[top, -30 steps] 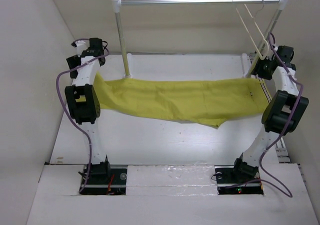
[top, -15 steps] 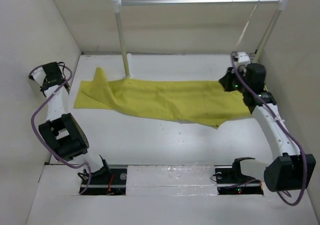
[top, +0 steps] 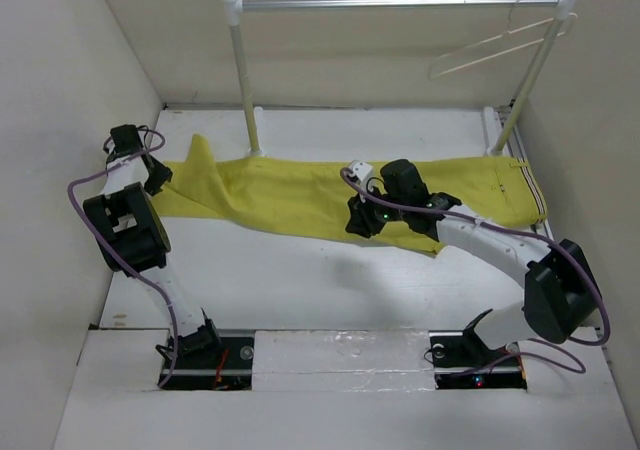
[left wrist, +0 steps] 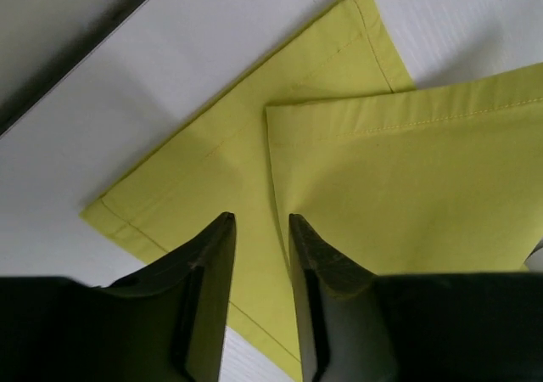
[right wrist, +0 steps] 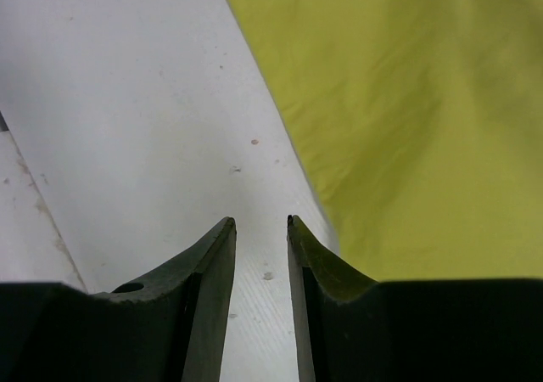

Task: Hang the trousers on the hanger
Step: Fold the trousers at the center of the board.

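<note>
The mustard-yellow trousers [top: 300, 195] lie flat across the table, with the leg ends at the left and the waistband [top: 530, 192] at the right. The cream hanger [top: 495, 45] hangs tilted from the right end of the rail, apart from both arms. My left gripper [top: 155, 178] hovers over the leg hems [left wrist: 254, 144]; the left gripper [left wrist: 259, 222] is narrowly open with nothing between its fingers. My right gripper [top: 358, 220] is at the trousers' near edge in the middle. There the right gripper [right wrist: 260, 222] is narrowly open over bare table, with the cloth edge [right wrist: 382, 127] just to its right.
A metal rail [top: 400, 3] on two white posts [top: 245, 80] spans the back of the table. Cream walls close in on the left, right and back. Bare white table [top: 300, 280] lies between the trousers and the arm bases.
The left arm swung out to the left, then came down over the leg hems. The right arm moved from the waistband end to the trousers' middle near edge. The hanger has swung up to a tilt.
</note>
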Controlling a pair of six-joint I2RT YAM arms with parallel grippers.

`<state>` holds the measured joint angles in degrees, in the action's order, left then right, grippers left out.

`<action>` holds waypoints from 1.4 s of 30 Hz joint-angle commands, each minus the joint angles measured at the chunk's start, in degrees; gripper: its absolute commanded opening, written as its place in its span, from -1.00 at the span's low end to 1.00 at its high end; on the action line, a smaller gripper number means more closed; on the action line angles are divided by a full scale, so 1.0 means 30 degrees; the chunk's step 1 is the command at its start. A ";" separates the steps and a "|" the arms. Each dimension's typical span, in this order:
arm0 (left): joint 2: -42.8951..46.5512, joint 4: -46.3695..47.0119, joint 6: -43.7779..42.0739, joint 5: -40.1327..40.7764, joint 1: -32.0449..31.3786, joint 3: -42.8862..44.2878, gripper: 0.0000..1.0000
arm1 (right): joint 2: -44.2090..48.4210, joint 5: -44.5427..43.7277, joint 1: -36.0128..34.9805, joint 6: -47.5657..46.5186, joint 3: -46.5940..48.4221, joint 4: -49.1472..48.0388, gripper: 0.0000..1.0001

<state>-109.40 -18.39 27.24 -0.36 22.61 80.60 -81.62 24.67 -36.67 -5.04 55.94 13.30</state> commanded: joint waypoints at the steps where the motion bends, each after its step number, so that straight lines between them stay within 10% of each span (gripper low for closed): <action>1: -0.0412 0.0330 -0.0059 -0.0436 0.0168 0.1345 -0.40 | -0.0184 0.0333 0.0327 -0.1131 0.1244 0.0046 -0.27; 14: -0.3111 0.0476 0.0674 -0.0262 -0.0008 0.3103 -0.43 | -0.1090 0.0450 0.0534 -0.1397 0.1508 0.0664 -0.29; 21: -0.3347 0.0184 0.0762 -0.0085 -0.0183 0.3691 -0.95 | -0.1678 0.0333 0.0181 -0.1338 0.1772 0.0606 -0.28; 42: 0.2484 -0.0138 0.2518 0.6797 0.0401 -0.3191 -1.00 | -0.3261 0.1768 0.1323 -0.2832 0.2241 0.1191 -0.28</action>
<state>-103.20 -17.12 32.69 14.37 23.03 73.36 -91.94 28.01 -33.26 -11.81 59.86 16.64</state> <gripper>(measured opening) 0.007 0.359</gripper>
